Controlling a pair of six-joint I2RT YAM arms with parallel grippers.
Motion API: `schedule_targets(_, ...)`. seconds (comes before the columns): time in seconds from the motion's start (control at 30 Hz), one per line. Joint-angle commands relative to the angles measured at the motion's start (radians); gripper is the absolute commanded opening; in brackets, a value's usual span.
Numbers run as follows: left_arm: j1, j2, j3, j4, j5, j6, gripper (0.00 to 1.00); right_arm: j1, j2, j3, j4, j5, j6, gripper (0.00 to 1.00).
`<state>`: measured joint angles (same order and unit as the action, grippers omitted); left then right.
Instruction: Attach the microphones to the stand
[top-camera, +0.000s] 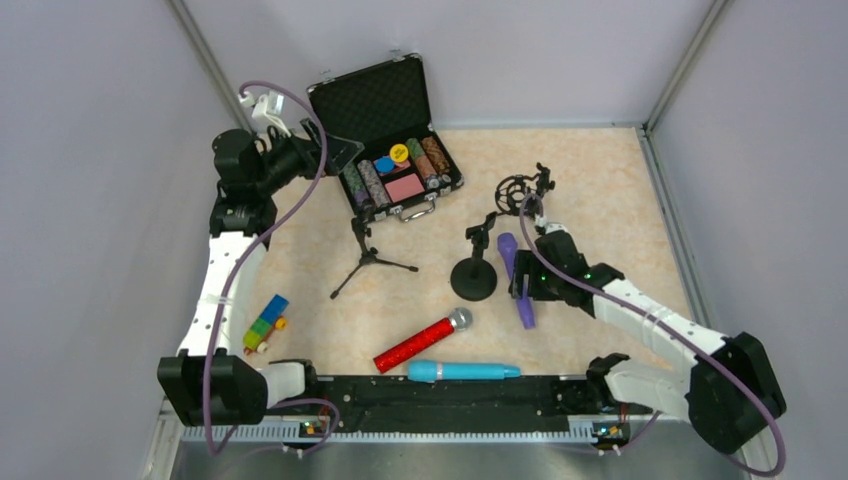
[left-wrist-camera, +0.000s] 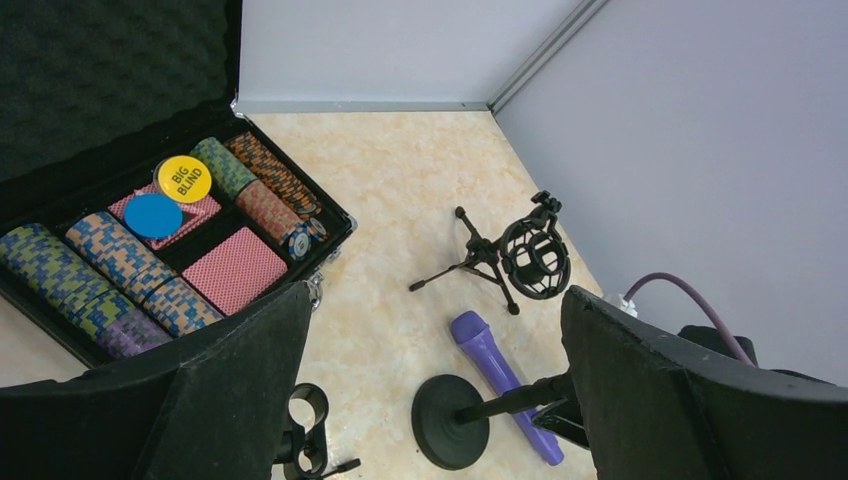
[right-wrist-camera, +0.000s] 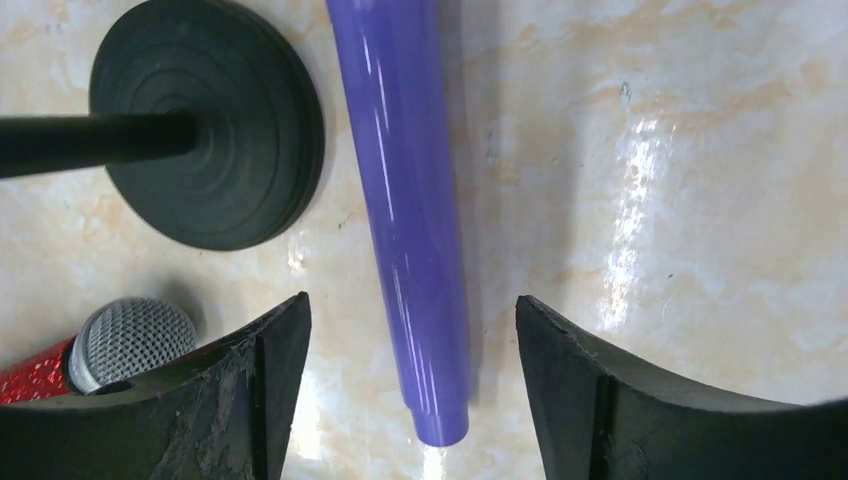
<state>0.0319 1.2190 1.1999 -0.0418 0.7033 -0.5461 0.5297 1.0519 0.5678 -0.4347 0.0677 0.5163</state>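
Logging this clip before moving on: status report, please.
Left gripper open. Right gripper open, jaws either side of the purple microphone lying beside the round stand. Red microphone, blue microphone loose on table. Nothing in the way.

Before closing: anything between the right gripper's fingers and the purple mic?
No. In the right wrist view, only bare table lies between the untouched purple microphone and the fingers of the open right gripper.

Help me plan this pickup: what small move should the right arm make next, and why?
Probably close the right gripper on the purple microphone. Its fingers stand open on either side of the handle, with gaps both sides, and the microphone lies flat on the table beside the round-base stand, not yet lifted. It may need to drop slightly first.
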Motion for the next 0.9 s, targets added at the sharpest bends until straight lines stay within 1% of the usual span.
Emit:
schedule_targets(0.0, -0.004, -0.031, -0.008, 0.073, 0.017, 0.018, 0.99, 0.012, 0.107, 0.085, 0.047, 0.072, -0.031, 0.72)
schedule_targets(0.17, -0.003, -0.029, -0.008, 0.076, 0.023, 0.012, 0.99, 0.012, 0.215, 0.095, 0.124, 0.081, -0.032, 0.67)
schedule_targets(0.2, -0.003, -0.029, -0.009, 0.078, 0.025, 0.012, 0.99, 0.013, 0.239, 0.094, 0.133, 0.081, -0.033, 0.62)
schedule_targets(0.3, -0.002, -0.023, -0.011, 0.085, 0.036, 0.001, 0.99, 0.014, 0.267, 0.078, 0.163, 0.077, -0.029, 0.54)
schedule_targets(0.4, -0.002, -0.019, -0.012, 0.089, 0.042, -0.003, 0.99, 0.014, 0.259, 0.055, 0.178, 0.066, -0.019, 0.46)
schedule_targets(0.43, -0.003, -0.020, -0.011, 0.091, 0.042, -0.003, 0.99, 0.015, 0.247, 0.045, 0.180, 0.065, -0.011, 0.42)
schedule_targets(0.47, -0.002, -0.021, -0.011, 0.091, 0.040, -0.002, 0.99, 0.014, 0.234, 0.035, 0.177, 0.066, -0.002, 0.32)
schedule_targets(0.5, -0.002, -0.023, -0.012, 0.091, 0.038, -0.002, 0.99, 0.013, 0.221, 0.025, 0.171, 0.067, 0.006, 0.26)
schedule_targets(0.57, -0.002, -0.024, -0.013, 0.092, 0.037, -0.002, 0.99, 0.014, 0.191, -0.001, 0.154, 0.072, 0.035, 0.20)
schedule_targets(0.67, -0.002, -0.026, -0.016, 0.094, 0.037, -0.001, 0.99, 0.014, 0.131, -0.047, 0.135, 0.067, 0.089, 0.18)
schedule_targets(0.77, -0.002, -0.031, -0.017, 0.098, 0.037, -0.002, 0.99, 0.015, 0.074, -0.110, 0.149, 0.036, 0.161, 0.20)
schedule_targets(0.83, -0.003, -0.031, -0.022, 0.100, 0.034, -0.002, 0.99, 0.015, 0.033, -0.142, 0.168, 0.020, 0.177, 0.26)
schedule_targets(0.87, -0.002, -0.031, -0.022, 0.100, 0.033, -0.002, 0.99, 0.015, 0.013, -0.150, 0.172, 0.023, 0.172, 0.31)
